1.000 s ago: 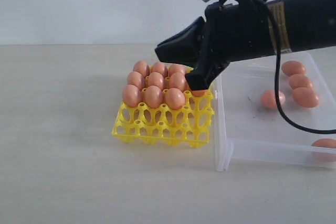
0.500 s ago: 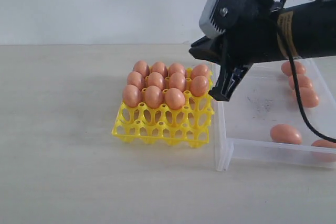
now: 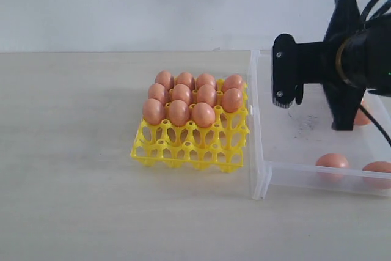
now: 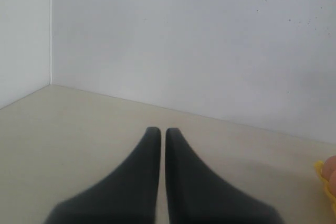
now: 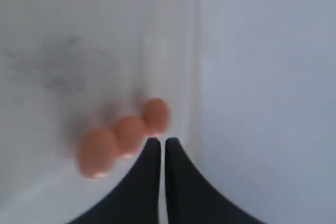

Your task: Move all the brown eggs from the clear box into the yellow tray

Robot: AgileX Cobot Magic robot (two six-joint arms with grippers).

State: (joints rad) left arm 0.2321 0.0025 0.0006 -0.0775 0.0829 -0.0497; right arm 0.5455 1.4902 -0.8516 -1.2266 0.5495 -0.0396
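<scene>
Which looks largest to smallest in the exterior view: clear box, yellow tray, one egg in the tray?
1. clear box, even though it is partly hidden and cropped by the picture's edge
2. yellow tray
3. egg at the tray's far left corner

Pale table bears yellow tray just beside clear box, perhaps touching

Three blurred brown eggs in clear box

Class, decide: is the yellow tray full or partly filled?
Partly filled: the yellow tray has empty front cups, with brown eggs sitting behind.
</scene>
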